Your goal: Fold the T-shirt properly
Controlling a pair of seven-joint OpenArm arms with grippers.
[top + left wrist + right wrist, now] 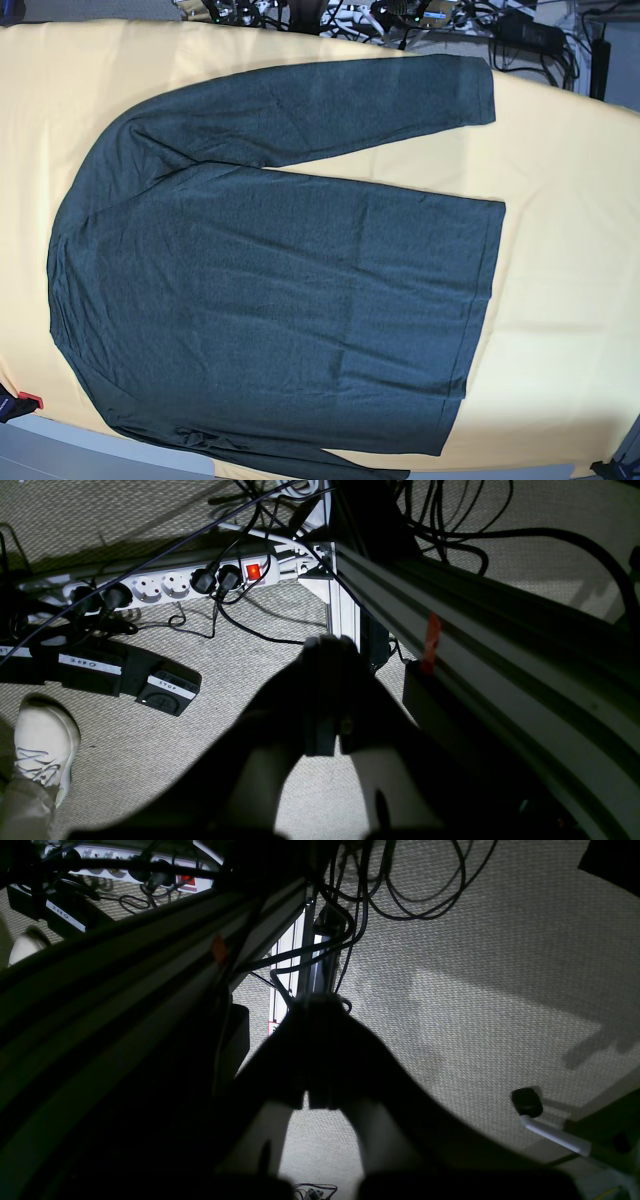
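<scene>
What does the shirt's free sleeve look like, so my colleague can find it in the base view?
A yellow cloth covers the table, with the dark charcoal T-shirt spread flat across it. The sleeve is the long band along the shirt's top edge, slanting up to a hemmed cuff. Unlike the body, it is narrow, with yellow showing beneath it.

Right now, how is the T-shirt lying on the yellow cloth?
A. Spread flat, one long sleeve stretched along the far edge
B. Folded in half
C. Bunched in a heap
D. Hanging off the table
A: in the base view the T-shirt lies spread flat on the yellow cloth, unfolded, with one sleeve stretched out.
</scene>
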